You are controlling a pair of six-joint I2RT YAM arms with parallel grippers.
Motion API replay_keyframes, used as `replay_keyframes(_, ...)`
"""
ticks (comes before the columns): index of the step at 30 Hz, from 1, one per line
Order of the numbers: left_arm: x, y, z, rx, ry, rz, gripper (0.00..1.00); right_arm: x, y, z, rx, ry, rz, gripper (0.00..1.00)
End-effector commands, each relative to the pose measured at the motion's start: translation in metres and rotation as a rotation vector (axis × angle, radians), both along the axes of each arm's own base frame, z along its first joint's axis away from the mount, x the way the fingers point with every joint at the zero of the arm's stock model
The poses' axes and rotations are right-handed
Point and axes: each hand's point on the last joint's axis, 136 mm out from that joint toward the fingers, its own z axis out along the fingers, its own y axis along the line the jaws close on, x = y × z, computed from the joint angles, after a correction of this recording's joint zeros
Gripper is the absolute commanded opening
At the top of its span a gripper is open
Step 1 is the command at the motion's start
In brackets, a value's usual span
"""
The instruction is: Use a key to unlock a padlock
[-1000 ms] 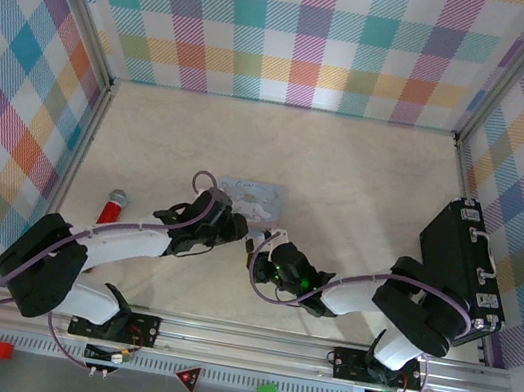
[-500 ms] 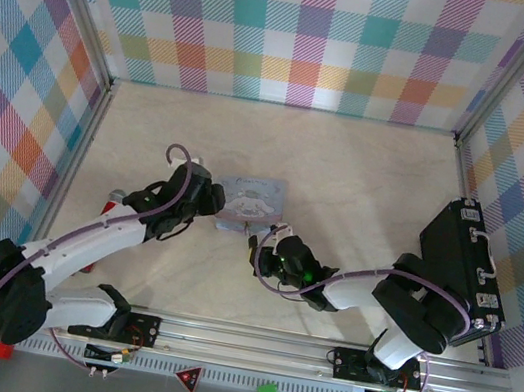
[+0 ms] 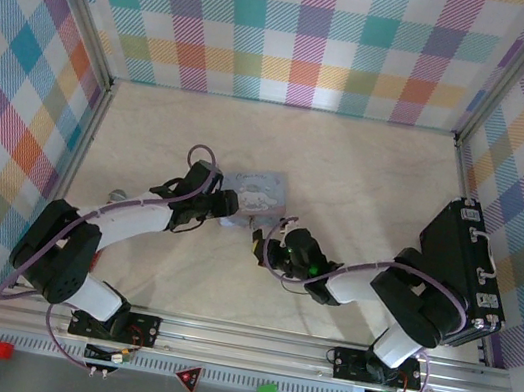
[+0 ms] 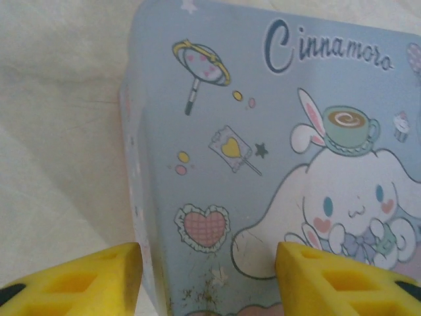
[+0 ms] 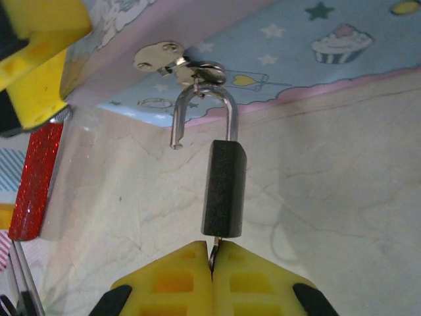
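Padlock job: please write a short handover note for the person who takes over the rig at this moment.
Left end effector: open, at the tin's corner; contact unclear.
Right end effector: shut on the key, which sits in the padlock's underside.
Padlock: hangs from the tin's hasp.
Done: shackle has one leg free, so it looks unlocked.
To do: probably unhook the shackle from the hasp.

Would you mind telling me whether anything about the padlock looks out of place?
Yes: the padlock, hooked through the tin's clasp with the key in it, has one shackle leg sprung free of its body, so it looks unlocked.
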Motion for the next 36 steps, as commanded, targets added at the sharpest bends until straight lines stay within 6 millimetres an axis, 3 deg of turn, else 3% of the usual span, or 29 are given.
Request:
replay_keyframes(1, -0.011, -0.004, -0.017, -0.006, 0.049, -0.005, 0.54, 0.005, -0.009, -0.011, 0.031, 0.075, -0.039, 0.00)
replay_keyframes(11, -0.036, -0.003, -0.050, 0.000, 0.109, 0.089, 0.51, 0.016, -0.031, -0.024, 0.046, 0.124, -0.096, 0.15)
replay_keyframes(24, -0.041, -0.005, -0.050, -0.004, 0.097, 0.099, 0.51, 0.014, -0.057, -0.004, -0.192, -0.082, 0.019, 0.46)
replay_keyframes(28, -0.041, -0.008, -0.049, -0.017, 0.093, 0.097, 0.51, 0.015, -0.044, 0.004, -0.219, -0.125, 0.120, 0.50)
replay_keyframes(36, -0.044, -0.012, -0.048, -0.028, 0.093, 0.087, 0.51, 0.027, -0.016, -0.004, -0.257, -0.147, 0.247, 0.50)
